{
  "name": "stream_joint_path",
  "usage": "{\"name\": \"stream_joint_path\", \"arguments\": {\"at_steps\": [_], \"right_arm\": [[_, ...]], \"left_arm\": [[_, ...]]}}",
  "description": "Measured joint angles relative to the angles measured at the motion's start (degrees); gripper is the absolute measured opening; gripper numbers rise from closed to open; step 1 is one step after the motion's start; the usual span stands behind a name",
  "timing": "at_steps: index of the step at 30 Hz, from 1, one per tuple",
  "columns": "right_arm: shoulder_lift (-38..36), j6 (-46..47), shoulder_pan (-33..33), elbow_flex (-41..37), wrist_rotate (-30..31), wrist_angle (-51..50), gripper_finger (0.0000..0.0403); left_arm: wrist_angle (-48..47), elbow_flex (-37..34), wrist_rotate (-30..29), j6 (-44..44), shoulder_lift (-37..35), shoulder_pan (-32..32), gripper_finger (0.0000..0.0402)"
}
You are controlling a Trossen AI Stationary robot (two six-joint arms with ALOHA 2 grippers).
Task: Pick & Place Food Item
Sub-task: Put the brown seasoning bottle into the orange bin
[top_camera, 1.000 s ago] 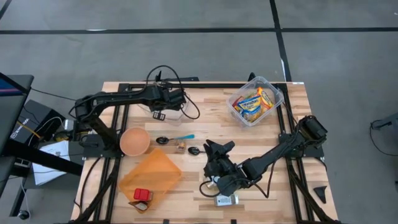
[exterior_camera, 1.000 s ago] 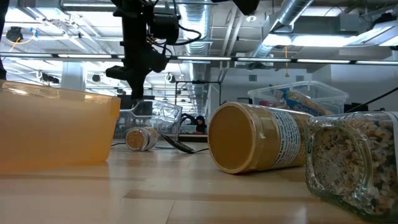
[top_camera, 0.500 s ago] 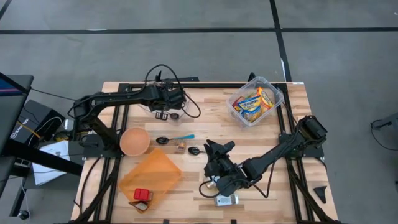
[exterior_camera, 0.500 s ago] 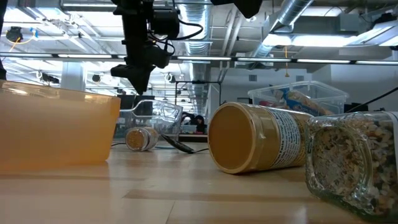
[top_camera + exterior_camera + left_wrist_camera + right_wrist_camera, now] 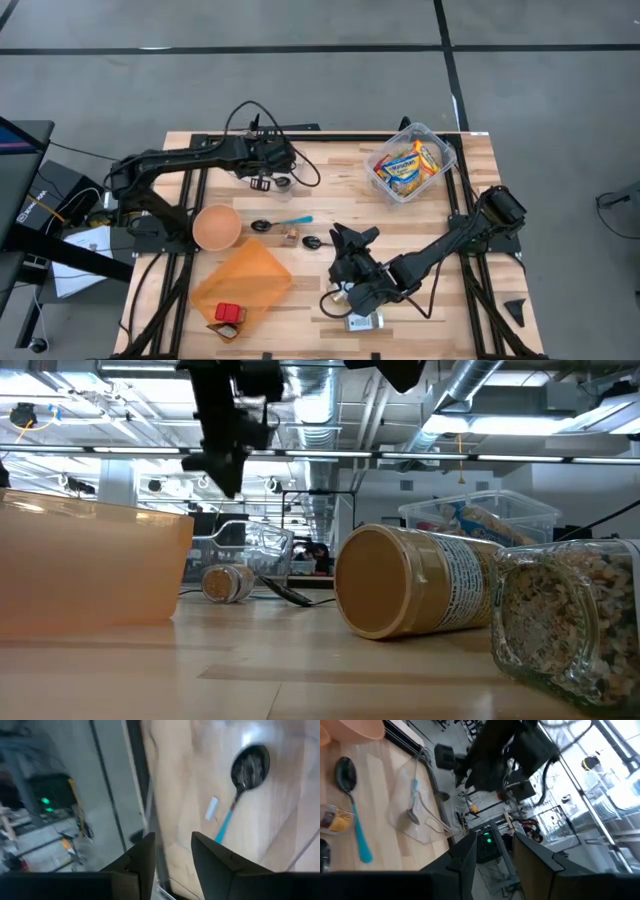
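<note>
Left gripper (image 5: 262,182) has opened slightly and risen above the table (image 5: 330,200).

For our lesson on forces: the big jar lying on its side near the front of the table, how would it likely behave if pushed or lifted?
The jar lies on its round side, so a sideways push would probably roll it. It looks full, so it is likely heavy for its size. Its smooth label may slip in a narrow grip.

The bench (image 5: 330,165) has open wood in its far middle, between the left arm (image 5: 190,160) and the snack tub (image 5: 408,163); spoons (image 5: 280,223) and small jars (image 5: 291,237) crowd the centre
</note>
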Motion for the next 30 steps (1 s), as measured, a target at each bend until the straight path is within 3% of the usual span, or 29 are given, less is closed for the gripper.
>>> {"name": "stream_joint_path", "arguments": {"at_steps": [4,12,15,23,30], "right_arm": [[0.0,0.6,0.0,0.0,1.2,-1.2,0.0123],[0.0,1.0,0.1,0.0,3.5,-2.1,0.0123],[-1.1,2.2,0.6,-0.1,4.3,-3.8,0.0123],[-7.0,19.0,3.5,0.0,4.0,-18.3,0.0123],[-11.2,35.5,5.0,0.0,-3.8,-30.5,0.0123]], "left_arm": [[0.3,0.0,4.2,-0.2,-5.5,-2.9,0.0116],[4.8,-0.8,27.8,-8.4,-17.5,-10.6,0.0118],[6.6,-2.7,32.5,-9.4,-21.0,-14.9,0.0124],[13.3,-7.9,29.4,-8.6,-24.1,-27.7,0.0158],[26.3,-13.8,21.7,2.1,-19.7,-37.1,0.0217]]}}
